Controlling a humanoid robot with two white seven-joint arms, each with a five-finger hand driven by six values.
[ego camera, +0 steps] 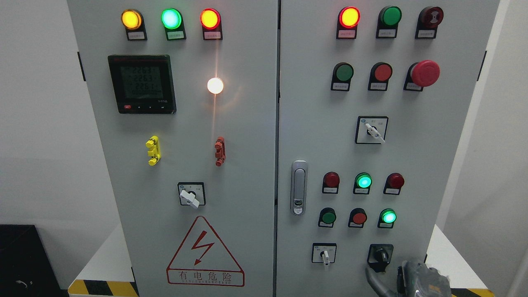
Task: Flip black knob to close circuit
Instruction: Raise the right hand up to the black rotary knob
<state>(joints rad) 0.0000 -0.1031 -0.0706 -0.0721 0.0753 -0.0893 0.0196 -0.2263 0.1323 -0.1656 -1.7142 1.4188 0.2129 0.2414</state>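
Right hand (420,278) enters at the frame's 5 o'clock edge, grey and partly cut off; one finger (373,278) reaches up toward the black knob (380,256) and ends just beneath it. Contact cannot be confirmed. How far the fingers are spread cannot be told, and no object is seen in their hold. No left hand shows.

The black knob sits low on the right door (412,156) of the grey cabinet, at the panel's 5 o'clock corner. At its 9 o'clock is a white-handled selector (324,253). At 12 o'clock, a lit green lamp (388,217); left of that, a red button (358,217) and a dark green button (328,217). One row higher, a second green lamp (363,181) is lit between two dark red ones.

Further up stand another selector switch (372,130), a red mushroom stop button (425,73) and a lit red lamp (349,17). The door latch (299,187) lies at the right door's 9 o'clock edge.

The left door carries a digital meter (142,84), a hazard triangle (205,253) and three lit lamps along the top.
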